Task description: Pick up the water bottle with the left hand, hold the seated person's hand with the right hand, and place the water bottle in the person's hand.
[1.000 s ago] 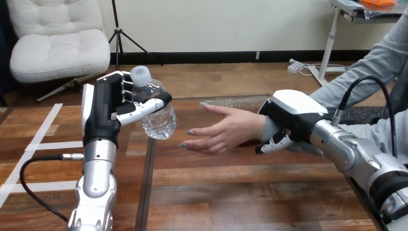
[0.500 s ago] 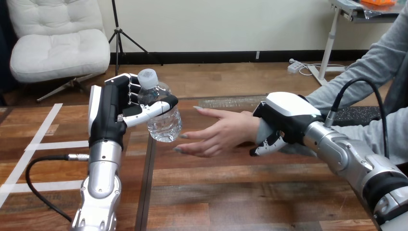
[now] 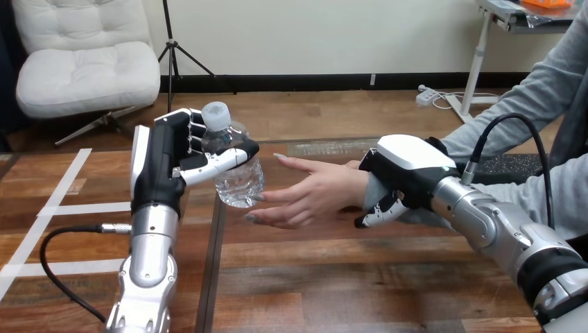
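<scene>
1. Above the wooden table (image 3: 347, 277), in the head view, the left hand (image 3: 165, 163) is holding the water bottle (image 3: 236, 170) clear of the surface, with its fingers and thumb wrapping the upper body.
2. The bottle's long axis is standing nearly upright, leaning slightly, with its white cap (image 3: 215, 113) on top.
3. The person's hand (image 3: 308, 194) is lying open just to the right of the bottle, palm turned towards it and fingertips at or touching its lower side. The coming move looks like a short push rightward into that palm.
4. The right hand (image 3: 402, 170) is sitting over the person's wrist (image 3: 367, 191), fingers curling down round it and steadying it. The left hand is the nearer one to the bottle, since it is carrying it.
5. Compared with a second ago, the bottle is sitting farther right, and the gap to the fingertips has closed. The person's hand and the right hand are sitting slightly farther left.
</scene>
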### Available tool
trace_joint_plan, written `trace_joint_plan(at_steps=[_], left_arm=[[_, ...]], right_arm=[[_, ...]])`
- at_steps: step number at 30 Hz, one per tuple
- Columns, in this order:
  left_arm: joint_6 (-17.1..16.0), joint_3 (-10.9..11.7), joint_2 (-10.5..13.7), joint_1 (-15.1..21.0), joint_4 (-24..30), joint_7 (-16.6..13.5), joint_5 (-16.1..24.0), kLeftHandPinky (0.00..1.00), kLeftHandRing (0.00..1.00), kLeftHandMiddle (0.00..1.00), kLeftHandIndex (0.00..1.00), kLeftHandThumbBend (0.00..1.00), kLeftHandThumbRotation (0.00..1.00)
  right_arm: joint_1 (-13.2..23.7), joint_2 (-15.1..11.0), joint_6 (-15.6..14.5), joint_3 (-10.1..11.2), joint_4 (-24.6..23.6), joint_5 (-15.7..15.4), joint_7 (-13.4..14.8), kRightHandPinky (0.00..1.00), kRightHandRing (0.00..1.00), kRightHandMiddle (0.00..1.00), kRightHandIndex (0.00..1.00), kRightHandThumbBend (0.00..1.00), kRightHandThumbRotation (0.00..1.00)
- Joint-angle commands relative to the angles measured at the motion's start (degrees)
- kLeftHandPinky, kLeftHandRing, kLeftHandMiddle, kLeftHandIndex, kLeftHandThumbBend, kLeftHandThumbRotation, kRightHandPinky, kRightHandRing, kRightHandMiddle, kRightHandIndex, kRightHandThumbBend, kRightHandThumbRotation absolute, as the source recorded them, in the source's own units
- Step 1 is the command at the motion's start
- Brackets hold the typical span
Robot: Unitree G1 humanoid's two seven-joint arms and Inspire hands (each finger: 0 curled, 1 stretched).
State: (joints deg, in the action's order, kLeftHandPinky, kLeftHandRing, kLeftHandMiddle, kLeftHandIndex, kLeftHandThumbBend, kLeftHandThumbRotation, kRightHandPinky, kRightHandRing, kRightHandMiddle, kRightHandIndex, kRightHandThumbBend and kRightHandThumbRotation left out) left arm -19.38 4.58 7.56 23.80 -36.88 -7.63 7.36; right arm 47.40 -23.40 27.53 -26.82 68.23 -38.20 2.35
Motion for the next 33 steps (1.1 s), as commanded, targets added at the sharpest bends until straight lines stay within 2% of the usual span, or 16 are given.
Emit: trace_joint_plan(at_steps=[1,4,8,12,22,28,33], left_arm=[[-2.70,-0.87,-1.51,8.02,-1.58,0.03,-0.69,0.32,0.36,0.41,0.42,0.70,0.00],[-3.03,-1.19,-1.55,8.36,-2.42,-0.10,-0.27,0.32,0.36,0.41,0.42,0.70,0.00],[-1.77,-1.80,-1.79,8.30,-1.50,-1.03,0.88,0.32,0.36,0.41,0.42,0.71,0.00],[-3.55,-1.37,-2.60,8.81,-3.29,0.47,-0.95,0.32,0.36,0.41,0.42,0.70,0.00],[-3.34,-2.11,-3.81,9.03,-3.27,1.43,-1.53,0.32,0.36,0.41,0.41,0.70,0.00],[-6.17,-2.34,-4.27,9.68,-5.74,1.31,-0.93,0.31,0.35,0.41,0.40,0.71,0.00],[-5.80,-2.52,-4.88,10.10,-7.01,1.29,-0.67,0.31,0.36,0.41,0.40,0.72,0.00]], right_arm=[[8.93,0.57,0.75,1.57,-2.55,1.03,1.81,0.14,0.19,0.25,0.27,0.66,0.00],[8.93,0.71,0.59,1.60,-2.73,1.01,1.92,0.14,0.19,0.25,0.27,0.66,0.00],[8.86,0.68,1.24,1.59,-2.53,0.97,2.32,0.14,0.19,0.25,0.27,0.66,0.00],[8.91,0.77,0.87,1.57,-2.77,0.89,2.14,0.14,0.19,0.25,0.27,0.66,0.00],[9.08,1.00,0.57,1.50,-2.20,0.74,2.21,0.15,0.19,0.26,0.28,0.64,0.00],[8.98,1.01,0.67,1.53,-2.56,0.64,2.42,0.14,0.19,0.25,0.27,0.64,0.00],[8.91,1.04,0.71,1.65,-2.65,0.76,2.23,0.14,0.19,0.25,0.27,0.64,0.00]])
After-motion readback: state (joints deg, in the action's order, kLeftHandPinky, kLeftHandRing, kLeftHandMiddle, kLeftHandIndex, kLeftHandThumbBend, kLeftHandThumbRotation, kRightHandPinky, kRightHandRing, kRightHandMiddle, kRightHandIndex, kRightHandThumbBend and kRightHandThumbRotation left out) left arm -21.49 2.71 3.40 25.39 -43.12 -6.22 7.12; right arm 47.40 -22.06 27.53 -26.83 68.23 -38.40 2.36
